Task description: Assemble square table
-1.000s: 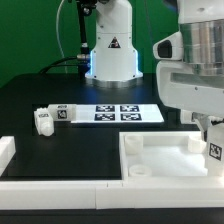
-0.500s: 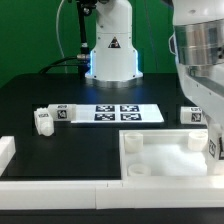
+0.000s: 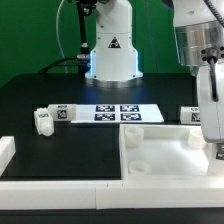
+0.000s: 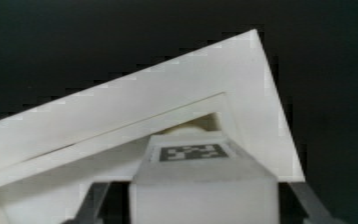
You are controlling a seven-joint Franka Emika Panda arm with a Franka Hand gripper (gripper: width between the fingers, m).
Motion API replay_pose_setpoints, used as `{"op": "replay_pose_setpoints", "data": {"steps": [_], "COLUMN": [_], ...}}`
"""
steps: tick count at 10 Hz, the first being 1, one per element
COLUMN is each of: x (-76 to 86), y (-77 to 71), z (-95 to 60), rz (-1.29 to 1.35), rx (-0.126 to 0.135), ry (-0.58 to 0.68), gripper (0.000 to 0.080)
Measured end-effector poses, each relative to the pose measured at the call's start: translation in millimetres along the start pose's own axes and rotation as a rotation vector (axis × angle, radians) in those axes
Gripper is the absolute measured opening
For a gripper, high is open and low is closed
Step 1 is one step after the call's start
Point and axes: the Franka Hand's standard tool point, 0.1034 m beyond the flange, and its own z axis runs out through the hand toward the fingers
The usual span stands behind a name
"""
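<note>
- A short, chunky white plastic leg with a black-and-white square tag, the held leg (image 4: pixel 197 160), is squeezed between the two dark fingers (image 4: pixel 101 208) of the gripper (image 4: pixel 197 205). The fingers are closed part way and pressed on its two sides.
- In the wrist view, a corner of the white plastic square tabletop (image 4: pixel 158 100) with a raised rim is seen just past the held leg.
- In the exterior view, the square tabletop (image 3: pixel 165 160) is laid flat on the black table (image 3: pixel 60 95), at the lower right of the frame.
- A round socket (image 3: pixel 141 171) is seen in its lower left corner.
- The gripper (image 3: pixel 213 140) is seen at the right edge of the frame, over the tabletop's right side. The held leg cannot be made out well there.
- A right leg (image 3: pixel 190 115), white and tagged, is laid on the table just behind the tabletop.
- An outer left leg (image 3: pixel 42 121) and an inner left leg (image 3: pixel 65 113) are laid close together at the middle left.
- The marker board (image 3: pixel 125 113) is laid flat in the middle, just beside the inner left leg.
- A long plain white bar (image 3: pixel 60 190) is laid along the lower edge.
</note>
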Motion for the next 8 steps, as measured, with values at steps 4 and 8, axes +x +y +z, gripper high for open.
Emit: {"op": "replay_pose_setpoints", "data": {"steps": [4,8], "x": [-8.9,-10.9], "y": [-4.1,-5.2], "z": [-29.9,-37.0], "rz": [-0.107,-0.116], "rx": [0.004,0.008], "ry": [-0.024,-0.028], "gripper": [0.0627,0.0649]}}
